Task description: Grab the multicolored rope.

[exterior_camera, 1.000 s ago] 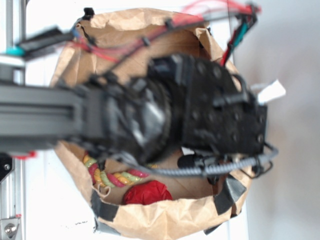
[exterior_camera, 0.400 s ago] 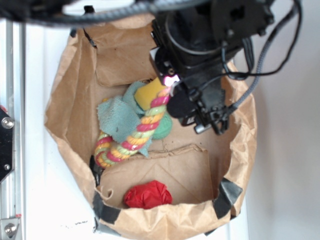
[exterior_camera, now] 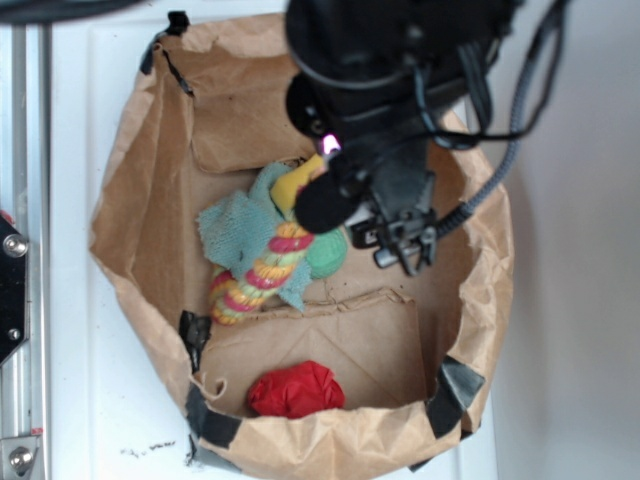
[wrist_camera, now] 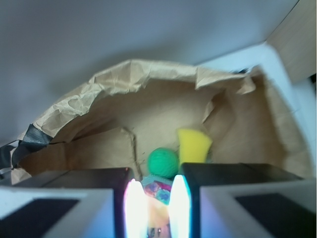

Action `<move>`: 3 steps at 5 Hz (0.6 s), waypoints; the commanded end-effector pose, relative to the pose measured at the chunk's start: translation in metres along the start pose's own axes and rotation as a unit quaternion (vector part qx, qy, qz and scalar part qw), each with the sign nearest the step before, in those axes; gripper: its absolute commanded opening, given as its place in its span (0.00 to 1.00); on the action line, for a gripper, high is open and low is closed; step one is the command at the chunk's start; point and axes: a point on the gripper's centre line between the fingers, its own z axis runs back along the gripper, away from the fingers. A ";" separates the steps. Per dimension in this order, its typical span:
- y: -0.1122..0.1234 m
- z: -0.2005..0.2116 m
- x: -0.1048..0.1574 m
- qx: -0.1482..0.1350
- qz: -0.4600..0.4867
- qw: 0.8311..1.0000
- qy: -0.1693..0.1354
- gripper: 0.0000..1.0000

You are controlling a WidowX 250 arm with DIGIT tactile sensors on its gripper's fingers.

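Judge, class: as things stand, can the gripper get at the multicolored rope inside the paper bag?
Yes. The gripper already straddles the multicolored rope, a stretch showing between its fingers; they are clamped on it. The teal rag drapes only the lower part.

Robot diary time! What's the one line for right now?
gripper: shut on multicolored rope | teal rag draped on rope | red ball untouched in paper bag

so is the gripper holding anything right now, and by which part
Yes: the gripper is shut on the multicolored rope, pinching its upper end. The rest hangs down into the paper bag, with a teal rag draped on it.
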 end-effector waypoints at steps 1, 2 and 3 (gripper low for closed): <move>-0.032 0.026 -0.010 0.030 -0.070 0.995 -0.064 0.00; -0.047 0.014 -0.026 0.059 -0.121 0.989 -0.060 0.00; -0.048 0.005 -0.031 0.072 -0.131 0.987 -0.051 0.00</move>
